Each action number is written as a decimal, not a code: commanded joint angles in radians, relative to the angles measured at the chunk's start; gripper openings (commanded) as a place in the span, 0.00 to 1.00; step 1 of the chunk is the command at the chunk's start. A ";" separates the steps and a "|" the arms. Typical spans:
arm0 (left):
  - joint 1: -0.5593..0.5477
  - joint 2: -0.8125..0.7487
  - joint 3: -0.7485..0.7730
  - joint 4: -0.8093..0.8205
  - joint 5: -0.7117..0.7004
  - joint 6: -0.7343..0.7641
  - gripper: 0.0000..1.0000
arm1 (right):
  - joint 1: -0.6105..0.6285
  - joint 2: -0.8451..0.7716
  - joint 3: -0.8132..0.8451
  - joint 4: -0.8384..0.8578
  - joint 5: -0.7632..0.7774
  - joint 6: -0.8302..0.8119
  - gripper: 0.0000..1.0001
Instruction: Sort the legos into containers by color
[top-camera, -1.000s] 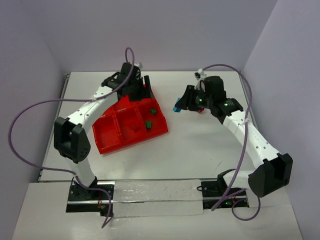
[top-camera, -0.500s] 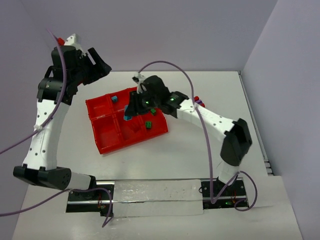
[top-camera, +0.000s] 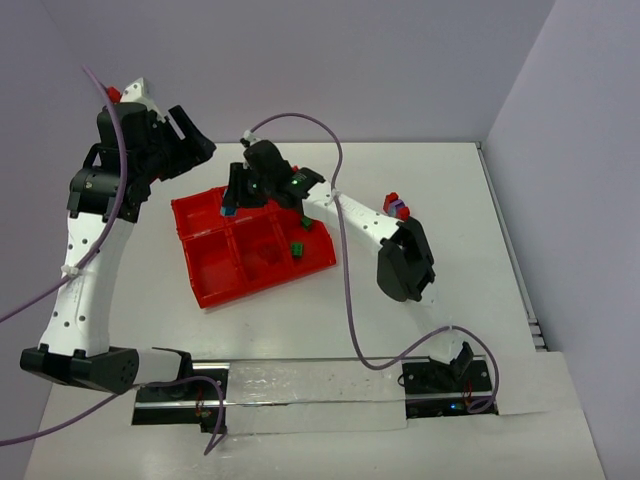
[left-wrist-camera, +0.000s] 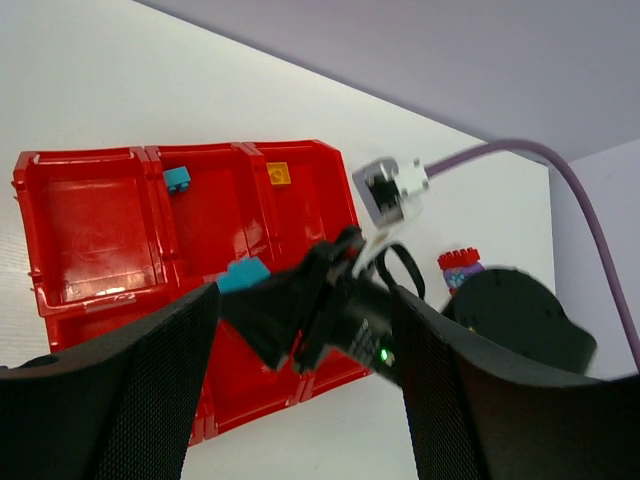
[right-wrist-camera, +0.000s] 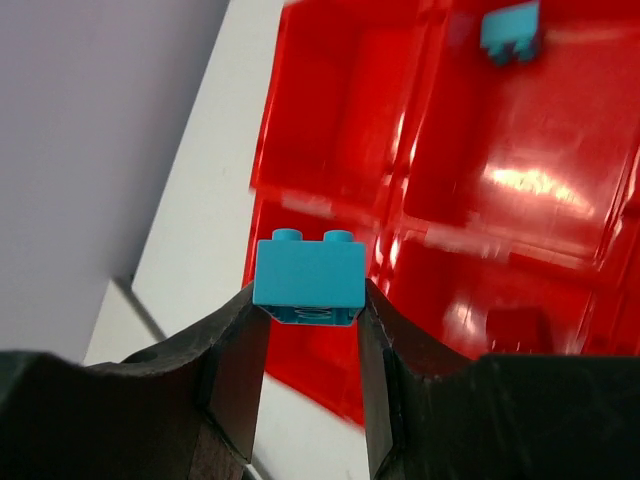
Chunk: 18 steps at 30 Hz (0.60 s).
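My right pincer (right-wrist-camera: 308, 305) clamps a teal brick (right-wrist-camera: 306, 272) above the red tray (right-wrist-camera: 340, 110), far side; my left pincer (left-wrist-camera: 305, 300) stands apart, empty.

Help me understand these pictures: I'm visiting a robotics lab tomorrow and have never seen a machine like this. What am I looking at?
These are two robot arms bolted to a white table. One picture is taken from above and behind them. The other two come from a small camera on each wrist, so you see that arm's own fingers. On the table sits a red tray of square compartments. A few tiny toy bricks lie in it: two green bricks, a loose teal brick and an orange-yellow brick. A small red-and-purple stack stands on the table, apart from the tray. The right gripper, over the tray, pinches a second teal brick. The left gripper hangs high, open and empty.
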 joint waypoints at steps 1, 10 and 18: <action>0.006 -0.047 -0.023 0.033 -0.005 -0.015 0.76 | -0.037 0.085 0.124 -0.003 0.067 0.061 0.05; 0.005 -0.049 -0.047 0.057 0.016 -0.042 0.76 | -0.078 0.199 0.176 0.022 0.128 0.078 0.23; 0.006 -0.046 -0.051 0.053 0.028 -0.042 0.76 | -0.095 0.192 0.233 0.010 0.129 0.046 0.76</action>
